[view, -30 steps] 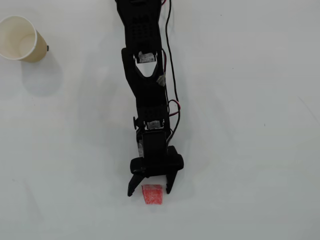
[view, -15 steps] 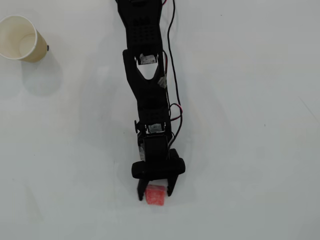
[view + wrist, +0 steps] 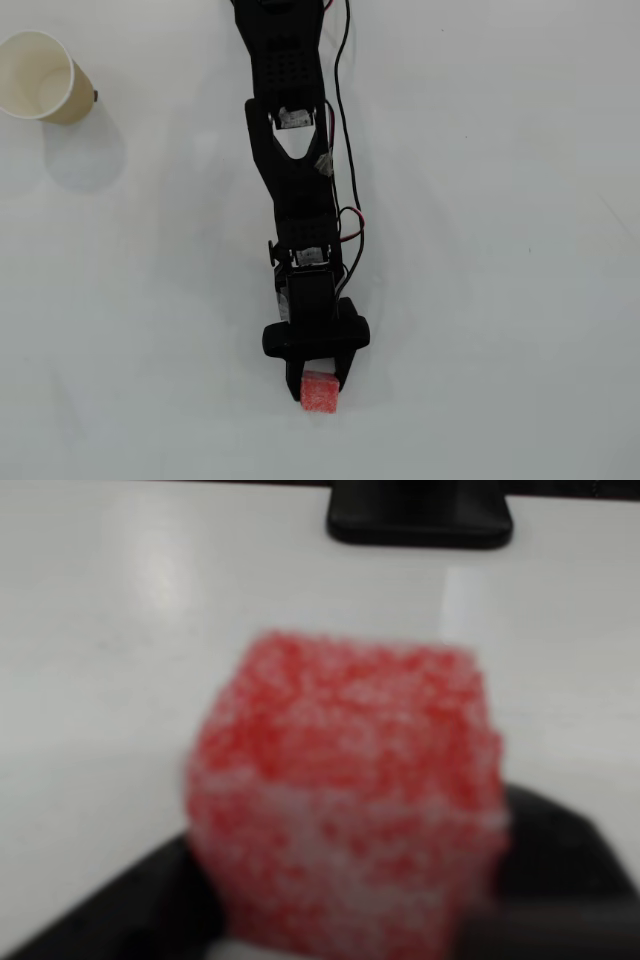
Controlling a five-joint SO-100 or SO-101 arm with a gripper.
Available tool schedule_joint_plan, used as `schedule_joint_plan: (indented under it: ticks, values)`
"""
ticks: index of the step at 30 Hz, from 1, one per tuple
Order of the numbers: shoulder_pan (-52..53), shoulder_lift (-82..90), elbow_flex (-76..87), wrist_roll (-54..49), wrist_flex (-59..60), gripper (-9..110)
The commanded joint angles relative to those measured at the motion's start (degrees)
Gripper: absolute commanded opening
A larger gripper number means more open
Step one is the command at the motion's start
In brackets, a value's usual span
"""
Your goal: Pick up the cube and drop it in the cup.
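- End effector (image 3: 320, 388): both fingers press the sides of the cube (image 3: 320, 393), clamped on it at the far tip of the outstretched arm (image 3: 292, 150).
- Cube: sits between the fingers, low over the white table (image 3: 500, 250); whether it is already clear of the table I cannot tell. The wrist view shows it filling the frame (image 3: 345, 800), blurred, with dark finger parts on either side below.
- Step, as I judge it: the grasp is made and the lift is due.
- Cup (image 3: 38, 77): upright and empty, well away from the end effector, back near the arm's base and off to the overhead view's left.
- Next move calls for a firm grip, a rise high enough to clear the rim, then a long swing until the cube hangs over the mouth.
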Motion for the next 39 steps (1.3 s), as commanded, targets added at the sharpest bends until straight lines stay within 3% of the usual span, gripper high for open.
schedule_joint_plan:
  ticks: [1,19,39]
  values:
    - [0.79,2.99,-3.16,0.35,-0.26,16]
    - [0.7,10.2,6.42,0.35,-2.02,13]
    - [-0.26,51.42,46.23,1.14,-5.27,13]
